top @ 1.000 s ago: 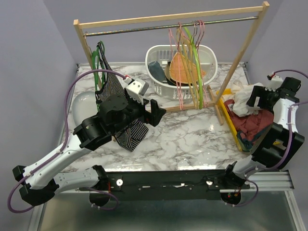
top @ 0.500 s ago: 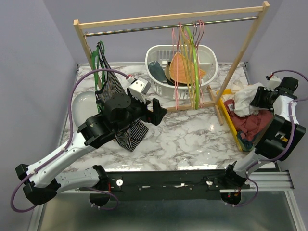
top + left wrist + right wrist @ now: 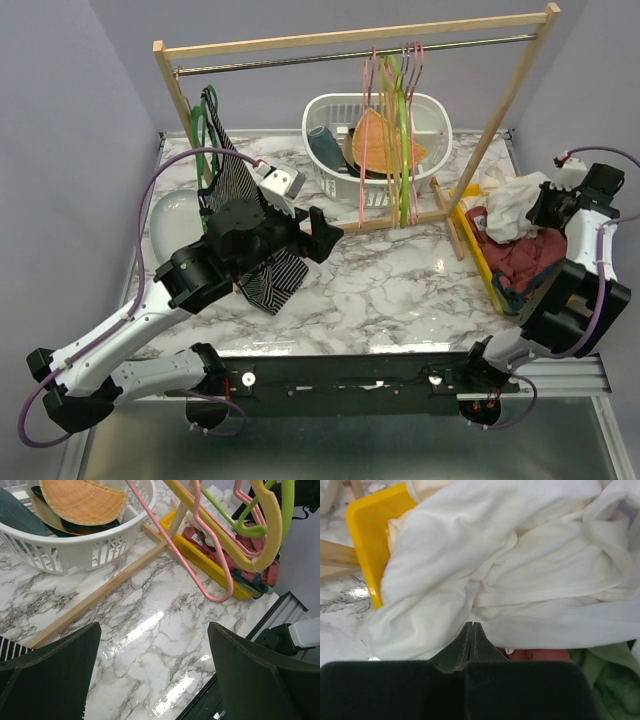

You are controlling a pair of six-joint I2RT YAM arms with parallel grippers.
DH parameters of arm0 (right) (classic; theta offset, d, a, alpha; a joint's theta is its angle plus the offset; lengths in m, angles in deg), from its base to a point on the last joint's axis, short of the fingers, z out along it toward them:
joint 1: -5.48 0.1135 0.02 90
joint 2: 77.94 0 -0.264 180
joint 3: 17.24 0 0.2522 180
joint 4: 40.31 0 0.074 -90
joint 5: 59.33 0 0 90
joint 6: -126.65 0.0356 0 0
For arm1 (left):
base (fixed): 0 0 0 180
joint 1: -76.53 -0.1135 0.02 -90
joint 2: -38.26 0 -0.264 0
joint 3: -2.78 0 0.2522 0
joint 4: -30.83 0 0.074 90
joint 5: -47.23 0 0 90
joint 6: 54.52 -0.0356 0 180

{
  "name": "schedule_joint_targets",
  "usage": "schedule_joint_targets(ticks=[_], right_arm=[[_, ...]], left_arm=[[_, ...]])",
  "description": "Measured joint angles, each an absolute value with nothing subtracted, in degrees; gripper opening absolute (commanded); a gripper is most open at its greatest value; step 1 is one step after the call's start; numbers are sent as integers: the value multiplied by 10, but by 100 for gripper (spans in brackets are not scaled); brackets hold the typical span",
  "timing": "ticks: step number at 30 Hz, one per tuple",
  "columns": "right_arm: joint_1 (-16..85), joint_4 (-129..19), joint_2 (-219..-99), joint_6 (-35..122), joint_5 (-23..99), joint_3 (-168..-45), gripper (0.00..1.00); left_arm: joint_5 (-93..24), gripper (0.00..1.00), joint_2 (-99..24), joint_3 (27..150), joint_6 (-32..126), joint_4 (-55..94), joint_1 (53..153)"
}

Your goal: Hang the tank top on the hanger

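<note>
The white tank top point(image 3: 510, 205) point(image 3: 510, 555) lies bunched on a pile of clothes in the yellow bin at the table's right edge. My right gripper point(image 3: 548, 208) point(image 3: 471, 625) is shut, its tips empty, just over the fabric's near edge. The pink wire hanger point(image 3: 363, 150) point(image 3: 200, 575) hangs from the rail among several other hangers. My left gripper point(image 3: 305, 215) point(image 3: 154, 630) is open and holds nothing, hovering over the marble left of the hangers.
A wooden rack point(image 3: 350, 35) spans the back. Under it stands a white basket point(image 3: 340, 110). A striped garment point(image 3: 255, 270) hangs at the left post. The yellow bin point(image 3: 478, 250) holds red and dark clothes. Lime-green and yellow hangers point(image 3: 400, 130) hang beside the pink ones.
My right gripper has shut just over the white fabric, which lies as before. The left arm shifted slightly, its gripper still open.
</note>
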State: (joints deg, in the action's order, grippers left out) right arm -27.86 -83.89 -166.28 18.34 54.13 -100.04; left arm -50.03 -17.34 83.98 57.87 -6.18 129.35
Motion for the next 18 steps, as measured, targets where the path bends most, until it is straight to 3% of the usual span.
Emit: schedule_joint_targets(ticks=[1,2,4,5,7,14,18], right_arm=[[-279,-839,-1650,182,543,-999,1],[-279,-840,-1635,179,546,-999,7],[-279,-840,-1606,168,559,-999,26],[-278,-841,-1596,162,566,-999,45],[-278,-842,-1583,150,580,-999,58],[-273,-879,-1638,134,608,-1018,62],[-264,-894,-1685,136,608,-1022,54]], left_arm=[[-499,99,-171,839,579,-62,1293],[-498,99,-168,839,579,-62,1293],[-496,99,-161,837,580,-61,1293],[-496,99,-158,837,580,-61,1293],[-495,99,-153,836,580,-61,1293],[-494,99,-135,827,580,-61,1291],[-494,99,-130,820,581,-61,1290]])
